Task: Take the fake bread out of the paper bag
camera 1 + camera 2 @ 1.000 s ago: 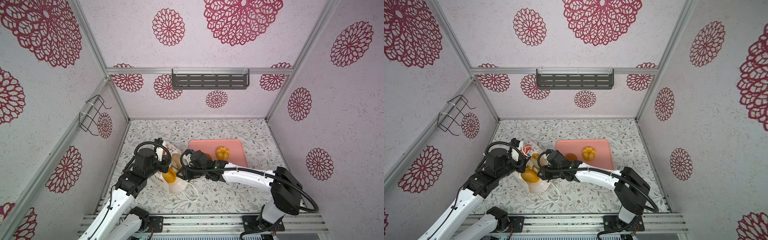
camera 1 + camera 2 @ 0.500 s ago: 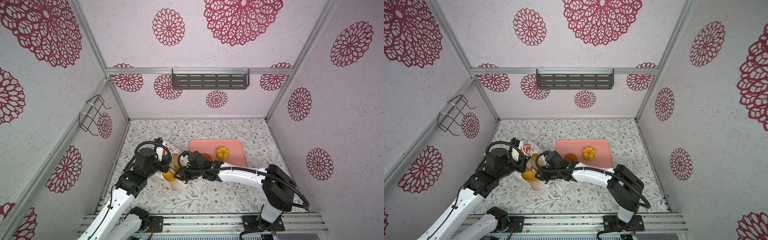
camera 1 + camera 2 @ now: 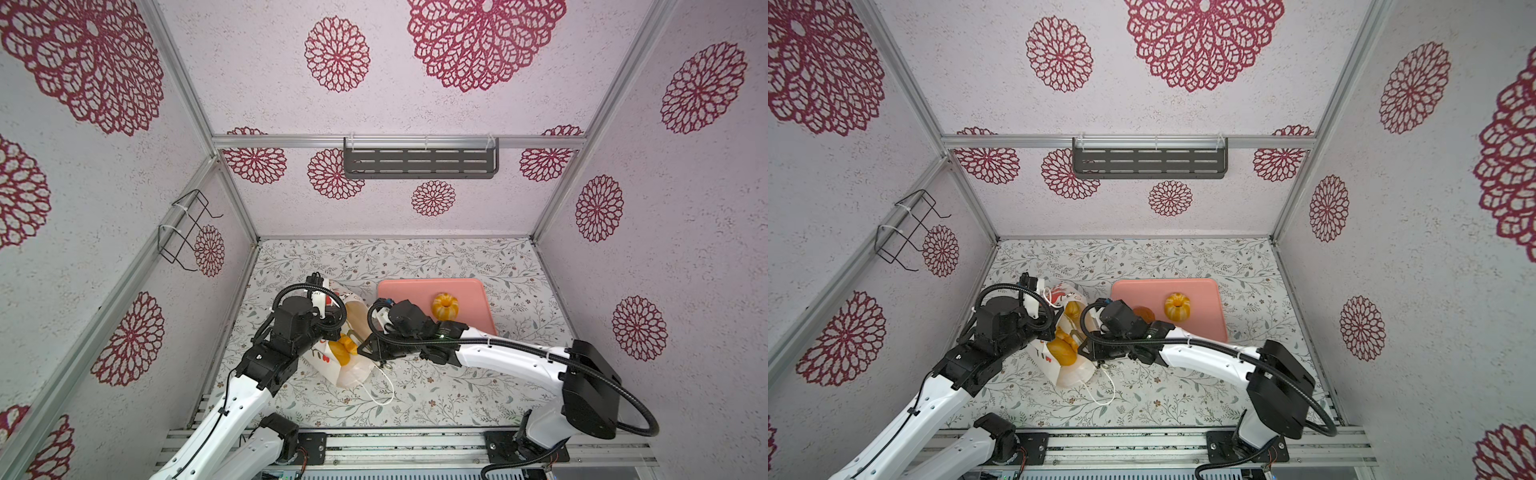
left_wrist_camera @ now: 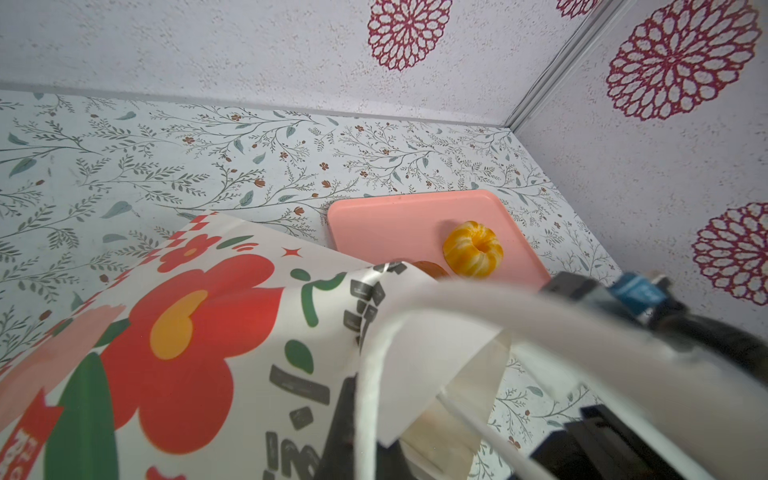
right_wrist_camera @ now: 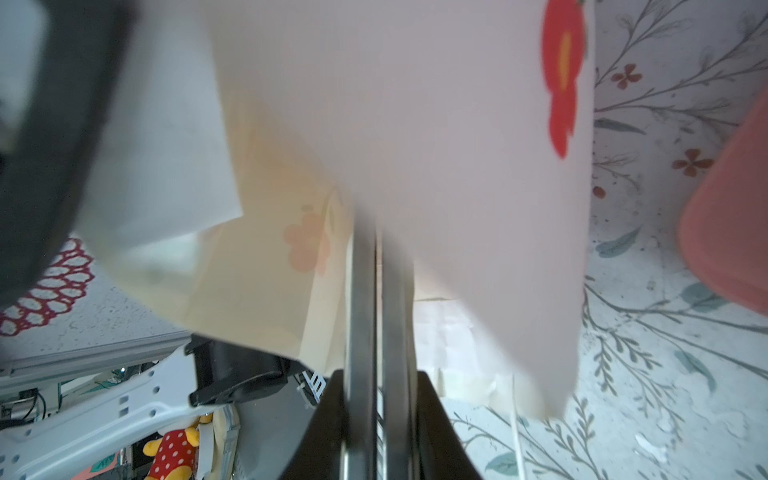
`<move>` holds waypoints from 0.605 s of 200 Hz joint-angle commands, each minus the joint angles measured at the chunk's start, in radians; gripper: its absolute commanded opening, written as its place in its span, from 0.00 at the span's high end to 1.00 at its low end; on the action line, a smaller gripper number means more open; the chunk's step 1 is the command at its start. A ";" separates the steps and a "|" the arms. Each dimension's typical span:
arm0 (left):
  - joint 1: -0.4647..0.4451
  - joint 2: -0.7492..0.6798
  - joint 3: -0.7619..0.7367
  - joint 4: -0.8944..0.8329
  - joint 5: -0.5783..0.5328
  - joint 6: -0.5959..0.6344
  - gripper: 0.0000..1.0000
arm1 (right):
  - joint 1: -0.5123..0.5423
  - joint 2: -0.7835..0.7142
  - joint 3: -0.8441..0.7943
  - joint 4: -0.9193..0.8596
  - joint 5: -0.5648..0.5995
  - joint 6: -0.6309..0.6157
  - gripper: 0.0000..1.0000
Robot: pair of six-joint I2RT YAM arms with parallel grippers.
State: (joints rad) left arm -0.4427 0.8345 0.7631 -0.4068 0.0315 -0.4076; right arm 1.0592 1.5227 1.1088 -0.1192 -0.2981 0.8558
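Tall white paper bag with red flower print (image 3: pixel 328 361) leans on floral table (image 3: pixel 457 386), just left of flat pink tray (image 3: pixel 469 291), with its mouth open and glossy orange toy loaves (image 3: pixel 346 348) inside. Ridged yellow ring bun (image 3: pixel 444 306) and round brown bun (image 3: pixel 1144 312) sit on tray. Right gripper (image 5: pixel 376 332) jaws together, pinching bag wall. Left gripper (image 3: pixel 332 323) jaws closed at bag rim by white cord handle (image 4: pixel 365 374); can't tell if paper is pinched.

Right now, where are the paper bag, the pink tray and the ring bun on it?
paper bag (image 4: pixel 187 340), left wrist view, on its red flower print.
pink tray (image 3: pixel 411 291), in a top view, on bare surface.
ring bun (image 3: pixel 437 309), in a top view, on its ridged side.
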 commanded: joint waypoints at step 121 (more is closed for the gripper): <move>-0.013 -0.034 0.015 0.035 -0.188 -0.076 1.00 | 0.048 -0.314 -0.121 -0.150 0.143 -0.066 1.00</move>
State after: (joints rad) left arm -0.4500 0.8089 0.7582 -0.4015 -0.0963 -0.4622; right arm 1.1034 1.3052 0.9874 -0.2733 -0.2192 0.8310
